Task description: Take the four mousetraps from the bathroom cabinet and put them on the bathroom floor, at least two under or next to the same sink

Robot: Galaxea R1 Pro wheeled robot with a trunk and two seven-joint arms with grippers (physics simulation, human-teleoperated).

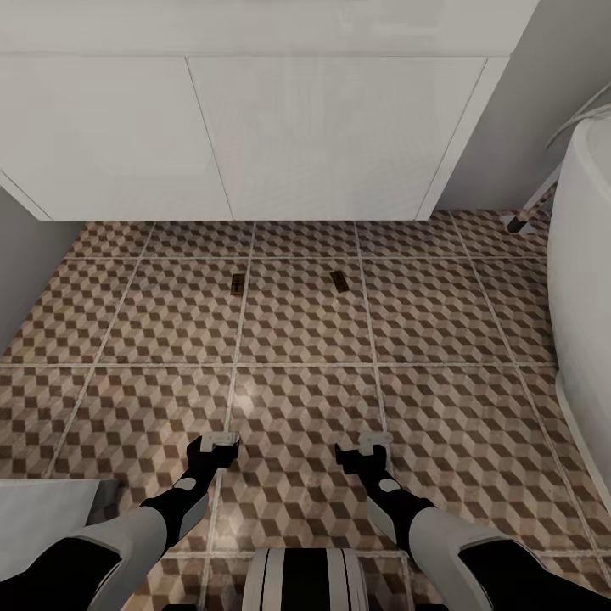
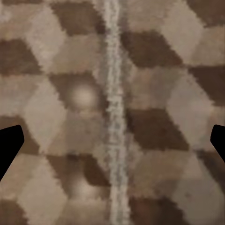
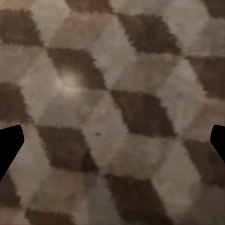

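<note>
Both arms reach forward and point down, side by side. The left gripper (image 1: 218, 440) has its two fingers wide apart and holds nothing. The right gripper (image 1: 374, 442) is the same.

Light in the head view is even and soft, bright on the white vanity (image 1: 255, 127), which shows a faint sheen. The floor (image 1: 424, 322) carries a pale glare patch near its middle, and the tiles darken just beneath the vanity. Both wrist views are coarse and blurred, the cube pattern blocky, each with a small round bright spot. Straight lines stay straight out to the head view's edges.
</note>
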